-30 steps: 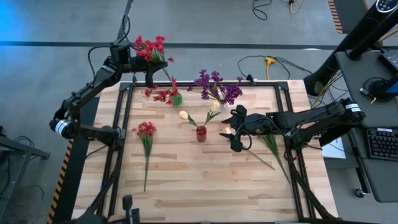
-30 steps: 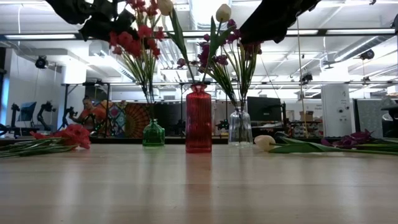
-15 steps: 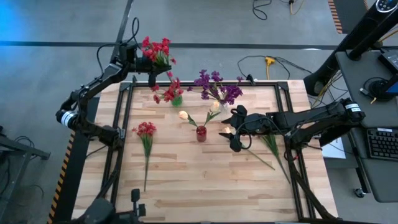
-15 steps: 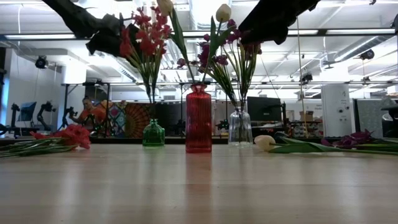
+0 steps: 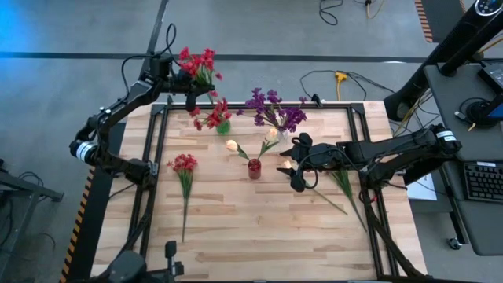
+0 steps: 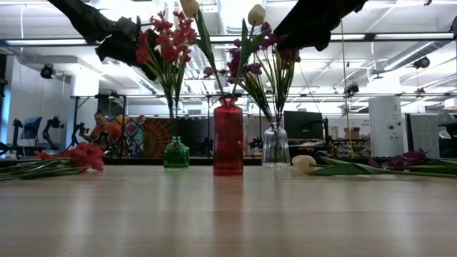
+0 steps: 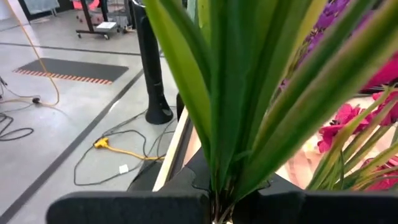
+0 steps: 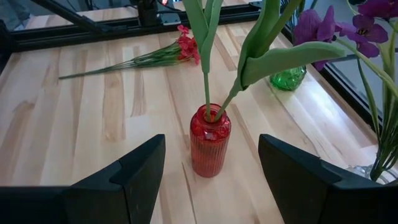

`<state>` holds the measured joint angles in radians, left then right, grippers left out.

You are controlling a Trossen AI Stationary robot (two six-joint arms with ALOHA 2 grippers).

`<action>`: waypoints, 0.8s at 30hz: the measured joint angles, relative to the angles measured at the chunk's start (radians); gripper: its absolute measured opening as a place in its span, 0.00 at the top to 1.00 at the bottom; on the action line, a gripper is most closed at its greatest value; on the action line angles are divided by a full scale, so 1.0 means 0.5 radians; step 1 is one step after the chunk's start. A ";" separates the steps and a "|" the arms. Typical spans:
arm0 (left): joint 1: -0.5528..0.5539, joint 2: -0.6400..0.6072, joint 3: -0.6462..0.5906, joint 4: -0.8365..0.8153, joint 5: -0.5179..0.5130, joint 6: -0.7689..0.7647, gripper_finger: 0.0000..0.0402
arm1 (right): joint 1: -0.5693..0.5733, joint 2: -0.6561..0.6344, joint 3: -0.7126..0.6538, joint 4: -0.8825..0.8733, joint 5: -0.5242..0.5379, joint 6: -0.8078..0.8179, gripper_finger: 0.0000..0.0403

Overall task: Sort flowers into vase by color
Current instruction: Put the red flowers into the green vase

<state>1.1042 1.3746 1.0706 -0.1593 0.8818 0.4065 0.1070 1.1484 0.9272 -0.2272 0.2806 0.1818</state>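
- The flowers: one red sprig (image 5: 196, 64) is clamped in the left pincer (image 5: 187, 77), held high over the counter's far left edge above the green vase (image 5: 224, 126); the red blossoms (image 5: 211, 118) already standing in that vase are just below it.
- The red vase (image 5: 254, 168) near the counter's middle holds two cream-yellow flowers (image 5: 232, 145). The clear vase (image 6: 275, 145) toward the far edge holds the purple flowers (image 5: 273, 110).
- Loose sprigs lying flat: a red one (image 5: 185, 165) on the left part of the counter, and on the right a cream-yellow one (image 6: 304, 163) with purple blossoms (image 6: 407, 157) farther out.
- The right pincer (image 8: 208, 165) hangs just right of the red vase with its fingers spread wide, gripping nothing; the vase stands apart from them, facing the gap.
- Surface: a pale wooden butcher-block counter (image 5: 259, 228) inside a black metal frame (image 5: 157, 157).
- Room: grey concrete floor with a yellow cable (image 5: 339, 79) beyond the far edge; a desk with a keyboard (image 5: 479, 181) to the right. The low view shows an open workshop – ceiling lights, racks, monitors – and a person (image 6: 107, 128) seated far back.
- Hard to make out: the left wrist view is filled by green leaves (image 7: 249, 93) in the middle and right, though the left fingers – dark shapes at the stems' base – show plainly. In the low view both arms are cut off by the top edge.
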 joint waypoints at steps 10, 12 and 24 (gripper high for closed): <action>-0.002 0.002 -0.004 -0.016 0.046 -0.008 1.00 | 0.000 0.000 -0.007 0.000 0.000 -0.005 0.38; -0.002 0.002 -0.013 -0.015 0.097 -0.015 1.00 | 0.000 0.000 -0.010 0.000 0.000 -0.004 0.38; -0.006 0.002 -0.052 0.149 0.105 -0.097 1.00 | 0.000 0.000 -0.032 0.012 0.002 0.002 0.38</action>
<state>1.1011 1.3758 1.0448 -0.0846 0.9344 0.3581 0.1070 1.1484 0.9111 -0.2209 0.2813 0.1829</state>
